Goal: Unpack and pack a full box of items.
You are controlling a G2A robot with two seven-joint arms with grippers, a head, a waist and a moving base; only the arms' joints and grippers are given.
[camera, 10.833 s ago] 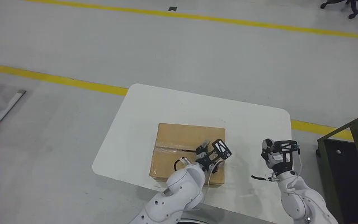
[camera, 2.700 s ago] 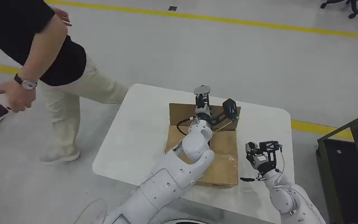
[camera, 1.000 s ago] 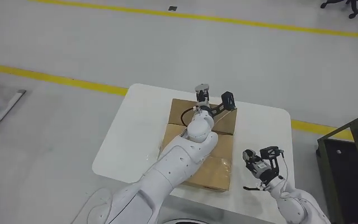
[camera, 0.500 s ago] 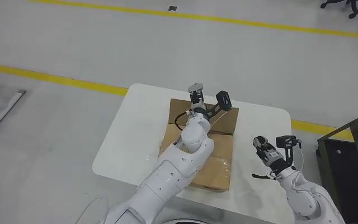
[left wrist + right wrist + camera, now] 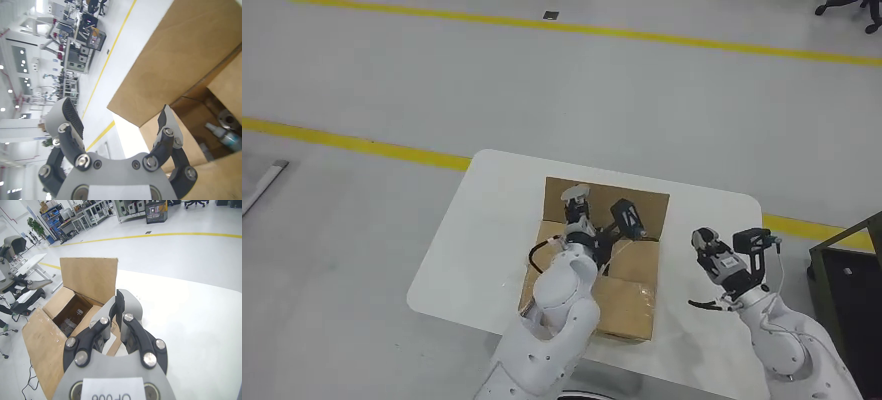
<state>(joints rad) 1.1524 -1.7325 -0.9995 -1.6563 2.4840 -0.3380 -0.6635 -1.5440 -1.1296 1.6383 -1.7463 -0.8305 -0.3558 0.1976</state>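
– Left gripper (image 5: 119, 115) is hanging wide open, holding nothing, over the far half of the brown cardboard box (image 5: 627, 300), right beside its raised far flap (image 5: 88, 275)!
– And the right gripper (image 5: 118, 308) is hovering with its fingers pinched together, empty, above the white table (image 5: 482, 230) just right of the box, which is sitting about mid-table.
– So we're watching the opening step, I'd say: the near flap (image 5: 43, 336) is still lying flat under clear tape.
– Agreed. That flap is probably needing a lift next, or else a reach straight down to the blue-labelled tube (image 5: 226, 135) inside.
– Tight gap, though, with a short side flap (image 5: 58, 300) crowding it. Bare tabletop is lying open left and right for setting things out.
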